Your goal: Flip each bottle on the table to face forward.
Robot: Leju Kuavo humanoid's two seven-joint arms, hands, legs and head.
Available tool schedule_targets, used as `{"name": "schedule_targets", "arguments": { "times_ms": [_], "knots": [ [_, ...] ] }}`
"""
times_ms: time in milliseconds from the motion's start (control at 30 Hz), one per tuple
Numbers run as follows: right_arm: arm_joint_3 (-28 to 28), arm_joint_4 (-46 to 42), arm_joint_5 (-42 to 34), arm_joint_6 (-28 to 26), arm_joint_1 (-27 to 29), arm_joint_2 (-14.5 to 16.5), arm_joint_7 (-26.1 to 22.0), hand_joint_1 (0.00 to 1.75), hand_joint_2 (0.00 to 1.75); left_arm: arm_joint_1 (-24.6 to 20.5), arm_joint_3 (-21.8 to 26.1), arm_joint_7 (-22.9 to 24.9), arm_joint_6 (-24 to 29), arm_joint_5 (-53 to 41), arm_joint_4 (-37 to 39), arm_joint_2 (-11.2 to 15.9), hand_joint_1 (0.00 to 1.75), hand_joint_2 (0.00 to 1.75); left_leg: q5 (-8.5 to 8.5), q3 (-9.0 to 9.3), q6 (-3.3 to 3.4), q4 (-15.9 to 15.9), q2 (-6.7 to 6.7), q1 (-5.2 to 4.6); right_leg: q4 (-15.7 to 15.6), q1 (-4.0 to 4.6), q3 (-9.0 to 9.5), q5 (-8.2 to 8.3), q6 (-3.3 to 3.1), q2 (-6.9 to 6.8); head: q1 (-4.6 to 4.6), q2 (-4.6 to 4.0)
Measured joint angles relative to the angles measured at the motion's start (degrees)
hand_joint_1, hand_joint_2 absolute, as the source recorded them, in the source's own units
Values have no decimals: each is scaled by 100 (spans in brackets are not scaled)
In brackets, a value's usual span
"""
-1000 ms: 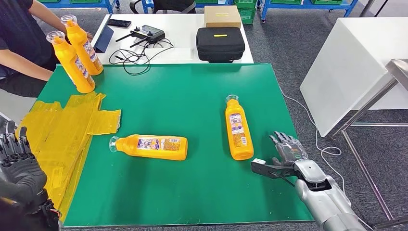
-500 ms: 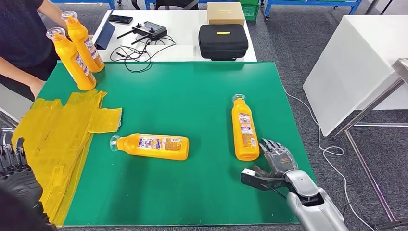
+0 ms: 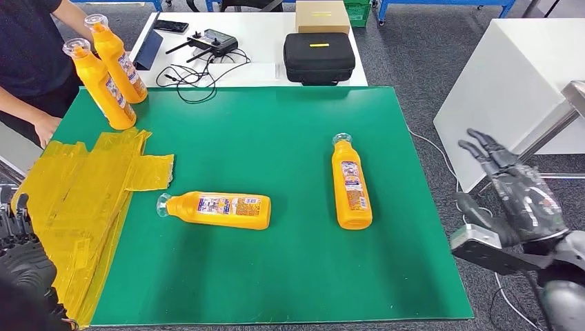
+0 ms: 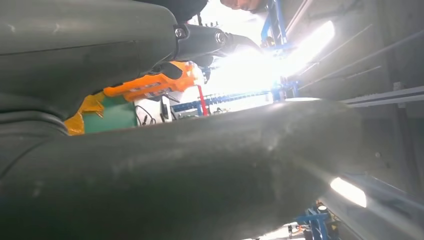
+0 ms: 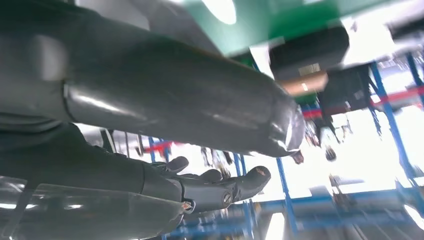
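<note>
While glossy orange bottles lie flat, right robot hand hangs open – left robot hand's state unclear.

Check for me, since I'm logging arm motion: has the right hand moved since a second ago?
Yes. The right hand has risen from beside the lying bottle to well above the green table's height.

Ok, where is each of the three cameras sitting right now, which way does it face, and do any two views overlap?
Head view: high on the body, looking forward and down at the green table with two lying bottles; right hand raised off the table's right edge, left hand low at the left.
Left wrist view: behind the left hand, looking low across the table edge at an orange bottle.
Right wrist view: behind the right hand, looking toward blue racks.
Shared: the green table and the black case.
</note>
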Motion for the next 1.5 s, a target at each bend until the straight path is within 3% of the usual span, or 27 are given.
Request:
{"name": "schedule_targets", "arguments": {
  "times_ms": [100, 233, 367, 467, 667, 767, 900, 1133, 1367, 1500],
  "knots": [
    [-176, -10, -32, -164, -368, -3, 95, 0, 0, -60, -8, 0, 30, 37, 3, -4, 0, 0, 0, 1, -1, -2, 24, 6, 1, 3, 0, 2, -1, 21, -1, 0],
    [290, 1028, 721, -1369, -1307, 558, 333, 0, 0, -207, -90, 0, 103, 42, 44, -38, 0, 0, 10, 23, -3, -2, 58, 18, 1, 15, 3, 21, -8, 57, -1, 0],
    [678, 1687, 719, -1603, -1689, 887, 363, 0, 175, -248, -163, 0, 136, 42, 73, -45, 0, 0, 26, 16, -5, -1, 27, 22, 5, 17, 0, 24, -9, 31, -1, 0],
    [774, 2244, 115, -1566, -2023, 1236, 438, 0, 175, -350, -244, 1, 153, 75, 185, -46, 0, 0, 28, 7, -8, -2, 25, 30, 8, 22, -5, 24, -9, 27, -1, 0],
    [935, 4794, -500, -2293, -3139, 2464, 444, 0, 175, -1007, -818, 4, 545, 126, 750, -43, 0, 0, 47, 6, -26, -2, 29, 32, 13, 24, -8, 39, -28, 33, 1, 0],
    [1068, 5649, -481, -2154, -3495, 2985, 622, 0, 175, -1156, -991, 4, 717, 261, 927, -29, 0, 0, 50, -1, -27, -2, 29, 32, 25, 23, -19, 39, -27, 33, 0, 0],
    [1317, 6409, -234, -1804, -3958, 3503, 1305, 0, 175, -1130, -1016, 3, 772, 470, 1017, 71, 0, 0, 51, -18, -28, -1, 26, 32, 36, 23, -47, 37, -28, 31, 0, 0],
    [1684, 6986, 181, -1809, -4420, 3948, 1906, 0, 175, -979, -1013, 2, 833, 509, 1047, 198, 0, 0, 52, -36, -30, -1, 19, 32, 39, 21, -58, 35, -29, 22, 2, 0],
    [2451, 7217, 1538, -2176, -4610, 4208, 3451, 0, 175, -666, -965, 2, 1020, 538, 906, 203, 0, 0, 52, -36, -30, -1, 20, 27, 37, 19, -60, 35, -29, 22, 1, 0],
    [2862, 7281, 1954, -2237, -4600, 4237, 3832, 0, 175, -480, -917, 2, 1071, 558, 743, 199, 0, 0, 52, -36, -30, -1, 19, 27, 37, 19, -61, 35, -29, 21, 2, 0]
  ]
}}
